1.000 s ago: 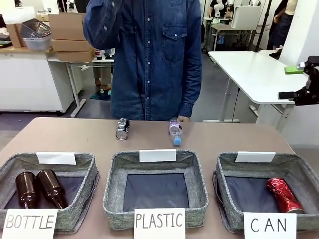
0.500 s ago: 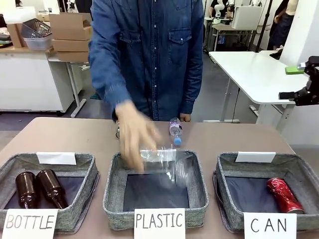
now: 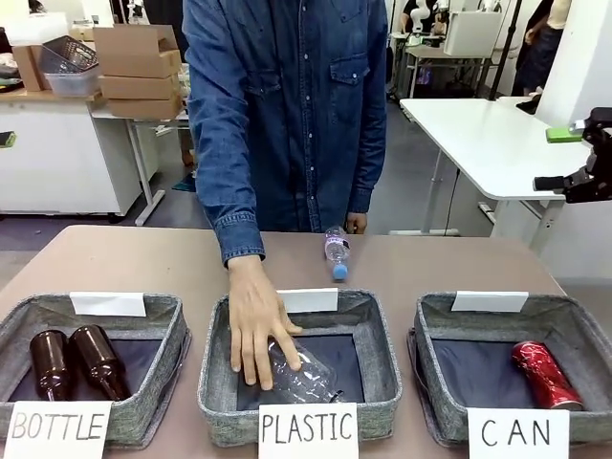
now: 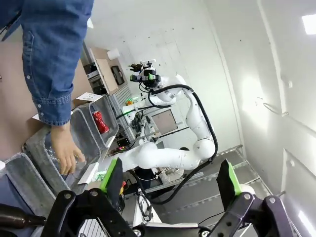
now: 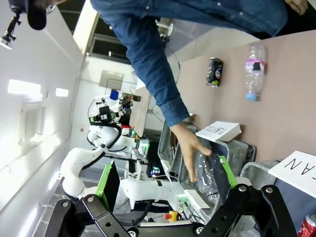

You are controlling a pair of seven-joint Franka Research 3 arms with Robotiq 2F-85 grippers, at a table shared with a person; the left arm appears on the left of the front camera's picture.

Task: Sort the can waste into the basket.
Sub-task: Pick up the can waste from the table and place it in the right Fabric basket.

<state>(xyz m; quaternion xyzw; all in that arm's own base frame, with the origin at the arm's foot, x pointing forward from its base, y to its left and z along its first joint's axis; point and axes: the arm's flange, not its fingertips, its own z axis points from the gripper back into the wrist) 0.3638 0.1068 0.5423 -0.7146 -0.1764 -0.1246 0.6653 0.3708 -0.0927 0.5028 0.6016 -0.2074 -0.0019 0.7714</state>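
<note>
The left claw (image 4: 169, 177) and right claw (image 5: 165, 180) hang wide and empty, clear of the worktop (image 3: 143, 258). Within the last second the person's hand (image 3: 256, 325) has come down and laid a clear bottle (image 3: 301, 373) in the PLASTIC basket (image 3: 215, 373). The red can (image 3: 543, 375) lies in the CAN basket (image 3: 564, 311). The silver can (image 5: 214, 71) stays on the worktop's far side, with a blue-capped clear bottle also still to sort.

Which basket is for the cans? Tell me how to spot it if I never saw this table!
On the brown table, three grey fabric baskets stand in a row along the near edge. Take the basket at the robot's right end. Its paper sign reads CAN and a shiny red can lies inside, while the middle basket reads PLASTIC and the left basket reads BOTTLE.
</note>
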